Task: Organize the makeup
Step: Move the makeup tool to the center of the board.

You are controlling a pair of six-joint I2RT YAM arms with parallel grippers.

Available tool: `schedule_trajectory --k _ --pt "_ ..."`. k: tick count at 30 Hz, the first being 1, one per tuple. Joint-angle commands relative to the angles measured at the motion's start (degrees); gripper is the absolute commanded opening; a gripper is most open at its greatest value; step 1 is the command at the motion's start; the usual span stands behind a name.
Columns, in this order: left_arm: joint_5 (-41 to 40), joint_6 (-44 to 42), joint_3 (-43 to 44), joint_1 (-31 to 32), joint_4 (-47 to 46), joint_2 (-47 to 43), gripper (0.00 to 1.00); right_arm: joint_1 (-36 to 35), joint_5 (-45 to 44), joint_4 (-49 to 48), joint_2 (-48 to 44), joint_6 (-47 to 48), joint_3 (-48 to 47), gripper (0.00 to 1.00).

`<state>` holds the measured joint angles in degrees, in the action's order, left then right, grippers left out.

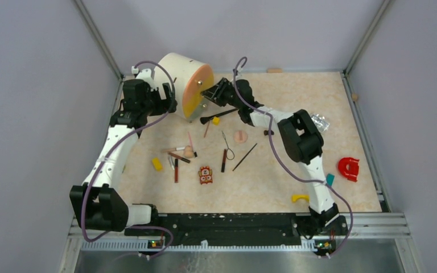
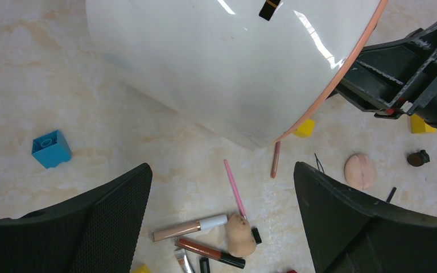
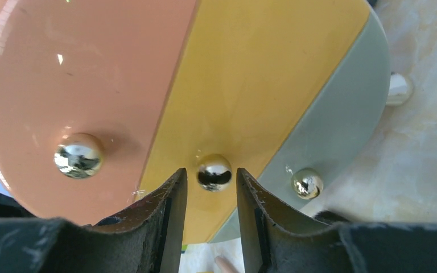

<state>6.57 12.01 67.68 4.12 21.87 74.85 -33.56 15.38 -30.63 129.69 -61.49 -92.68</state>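
The makeup lies scattered mid-table: a peach puff [image 1: 239,136], a black wire-loop tool [image 1: 226,145], a thin black stick [image 1: 244,157], a red stick [image 1: 176,169] and a black brush [image 1: 219,115]. The left wrist view shows a pink pencil [image 2: 234,187], a brown pencil [image 2: 275,159], a peach sponge [image 2: 240,235] and a concealer tube [image 2: 188,227]. A round white drawer drum [image 1: 185,85] lies at the back. My right gripper [image 3: 211,176] is open, its fingers either side of the middle gold knob [image 3: 214,172] with small gaps. My left gripper [image 2: 222,166] hangs wide open beside the drum [image 2: 227,62], holding nothing.
Yellow blocks [image 1: 157,164] [image 1: 216,120] and an orange-red toy figure [image 1: 206,174] lie among the makeup. A blue block [image 2: 51,149] sits left of the drum. On the right are a red horseshoe piece [image 1: 349,168], a yellow curved piece [image 1: 300,198] and crumpled foil [image 1: 320,121].
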Motion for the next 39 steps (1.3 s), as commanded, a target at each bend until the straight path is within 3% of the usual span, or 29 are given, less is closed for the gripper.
schedule_trajectory --k 1,5,7,8,13,23,35,39 --pt "0.2 -0.5 -0.3 -0.3 -2.3 -1.3 0.99 -0.5 2.7 -1.4 1.5 -1.4 -2.9 0.37" --pt "0.5 -0.5 -0.3 -0.3 -2.3 -1.3 0.99 -0.5 3.1 -1.5 1.9 -1.9 -3.1 0.36" --pt "0.2 -0.6 -0.3 -0.3 -2.3 -1.3 0.99 -0.5 3.4 -2.2 2.0 -2.4 -3.0 0.28" --pt "-0.1 -0.7 -0.3 -0.3 -2.2 -1.3 0.99 -0.5 3.2 -3.3 1.6 -2.7 -2.3 0.18" --pt "-0.2 -0.8 -0.3 -0.3 -2.2 -1.2 0.99 -0.4 0.6 -4.6 -2.1 0.2 2.2 0.09" --pt "-0.2 -0.8 -0.3 -0.3 -2.0 -1.2 0.99 0.5 -5.0 -5.9 -13.0 6.5 15.9 0.08" --pt "-0.3 -0.9 -0.3 -0.3 -1.9 -1.1 0.99 1.6 -7.6 -5.8 -19.6 8.8 25.3 0.08" --pt "-0.3 -0.9 -0.3 -0.3 -1.9 -1.2 0.99 1.9 -7.2 -5.3 -19.3 9.3 24.9 0.19"
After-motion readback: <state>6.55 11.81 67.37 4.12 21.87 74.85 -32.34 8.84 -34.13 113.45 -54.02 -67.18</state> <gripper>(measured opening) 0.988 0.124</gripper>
